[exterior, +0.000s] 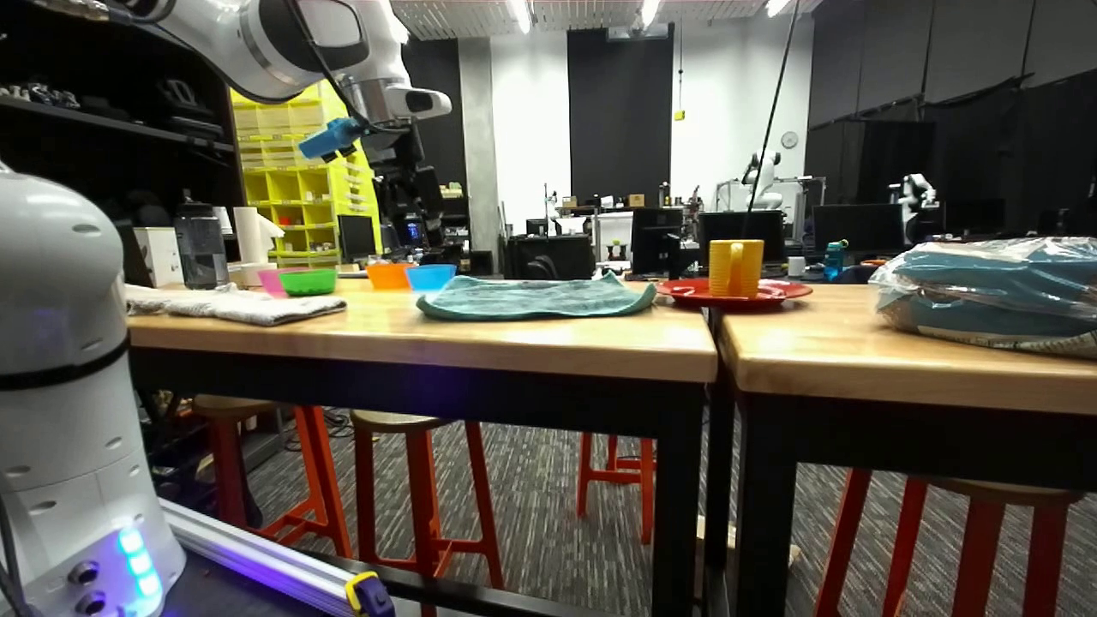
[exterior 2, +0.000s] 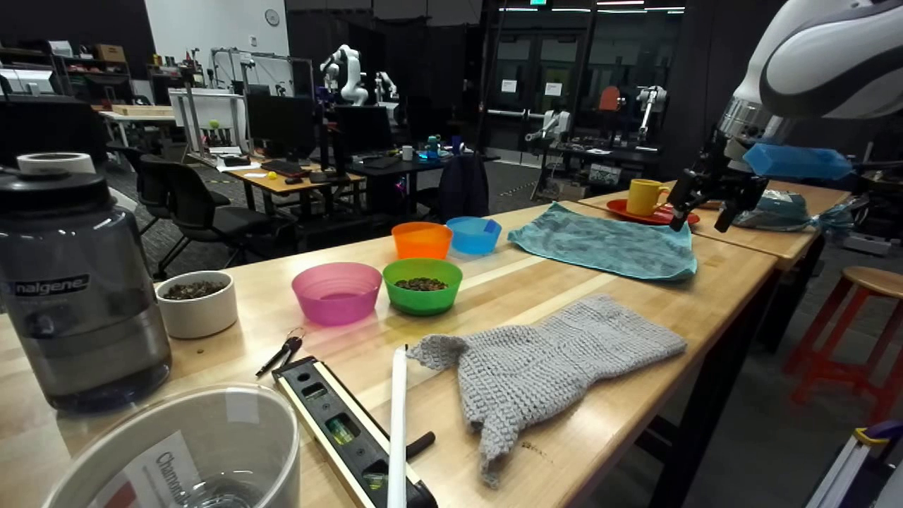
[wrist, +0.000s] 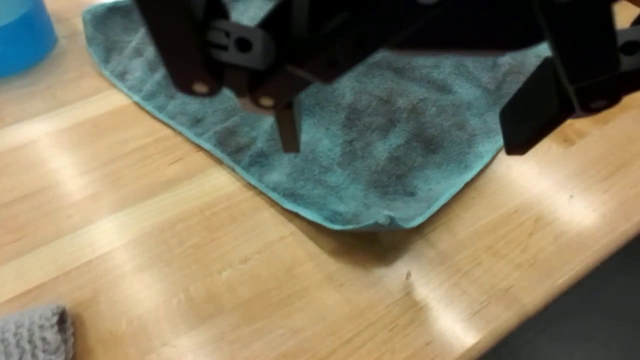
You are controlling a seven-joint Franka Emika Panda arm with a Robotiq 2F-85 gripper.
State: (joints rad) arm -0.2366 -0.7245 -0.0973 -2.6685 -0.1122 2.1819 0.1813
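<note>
My gripper [wrist: 402,142] stands open above the table, its two dark fingers [wrist: 530,112] wide apart with nothing between them. Below it in the wrist view lies a teal cloth [wrist: 390,190] with dark mottling, apart from the fingers. The cloth's near corner curls up a little and casts a shadow on the wood. In an exterior view the gripper [exterior 2: 701,223] hangs by the right end of the cloth [exterior 2: 610,240]. Beyond it a yellow mug [exterior 2: 643,197] rests on a red plate [exterior 2: 619,207]. The upper part of the cloth is hidden behind the gripper in the wrist view.
Pink [exterior 2: 337,293], green [exterior 2: 422,289], orange [exterior 2: 422,241] and blue [exterior 2: 474,235] bowls stand together. Nearby lie a grey knitted cloth [exterior 2: 557,353] and a black level [exterior 2: 338,423]. A large bottle [exterior 2: 77,296] and a plastic-wrapped teal package [exterior: 994,291] stand at opposite ends.
</note>
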